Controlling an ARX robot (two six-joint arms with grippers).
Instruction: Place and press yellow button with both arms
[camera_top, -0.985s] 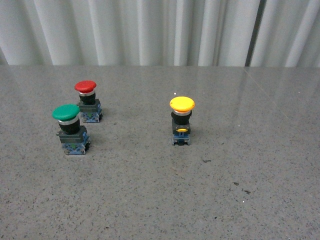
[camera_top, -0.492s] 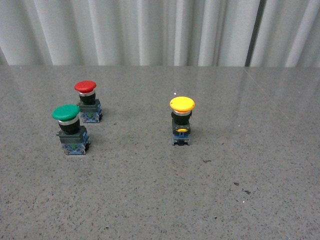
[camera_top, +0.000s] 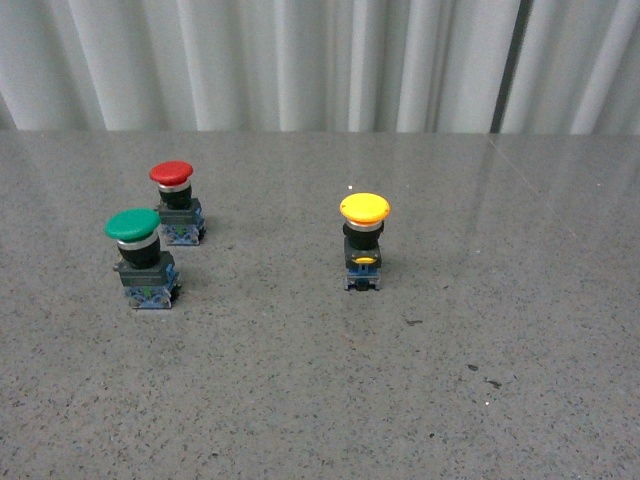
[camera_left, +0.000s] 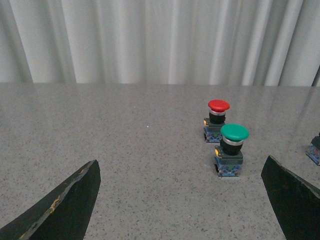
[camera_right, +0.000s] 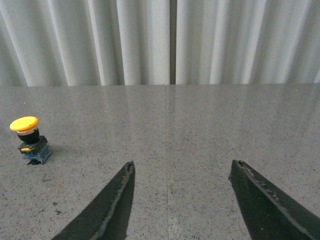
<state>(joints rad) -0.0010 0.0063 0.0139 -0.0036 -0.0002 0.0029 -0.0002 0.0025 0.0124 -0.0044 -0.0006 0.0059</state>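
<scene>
The yellow button (camera_top: 363, 240) stands upright near the middle of the grey table, yellow cap on top and blue base below. The right wrist view shows the yellow button (camera_right: 29, 139) well off to one side of my closed right gripper (camera_right: 182, 167), whose black fingers hold nothing. In the left wrist view only a sliver of its base (camera_left: 315, 150) shows at the frame edge. My left gripper (camera_left: 182, 170) is open and empty. Neither arm appears in the front view.
A red-capped switch (camera_top: 176, 203) and a green-capped switch (camera_top: 141, 258) stand close together on the left of the table (camera_top: 320, 400); the left wrist view shows the red-capped switch (camera_left: 217, 120) and green-capped switch (camera_left: 231, 150) ahead of the gripper. A white curtain (camera_top: 300, 60) hangs behind.
</scene>
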